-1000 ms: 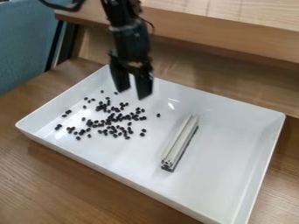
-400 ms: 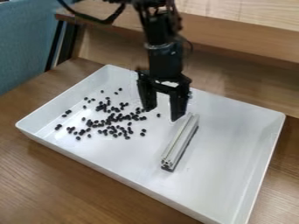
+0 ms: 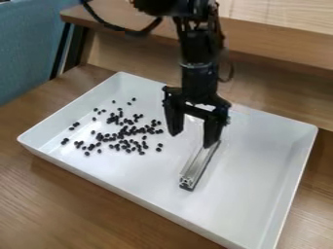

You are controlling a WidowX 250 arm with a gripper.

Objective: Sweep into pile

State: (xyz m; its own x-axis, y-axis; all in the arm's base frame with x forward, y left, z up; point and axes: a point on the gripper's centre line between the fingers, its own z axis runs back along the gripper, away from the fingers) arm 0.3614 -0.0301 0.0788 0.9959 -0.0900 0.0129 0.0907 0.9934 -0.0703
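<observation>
The black gripper point(image 3: 191, 140) hangs over the middle of the white tray, open, with a wide gap between its fingers. Its right finger overlaps the upper end of a silver grooved bar point(image 3: 197, 168); whether they touch I cannot tell. The bar lies slanted on the tray floor, right of centre. Many small black beans point(image 3: 123, 132) are scattered over the left half of the tray, some clustered and some single, left of the gripper.
The white tray point(image 3: 260, 214) has raised walls all round and rests on a brown wooden table point(image 3: 98, 209). A wooden ledge point(image 3: 280, 44) runs behind it. Blue fabric point(image 3: 29, 48) stands at the upper left.
My gripper has moved right and lower, from above the beans to the upper end of the bar. It stays open. The bar has not visibly moved.
</observation>
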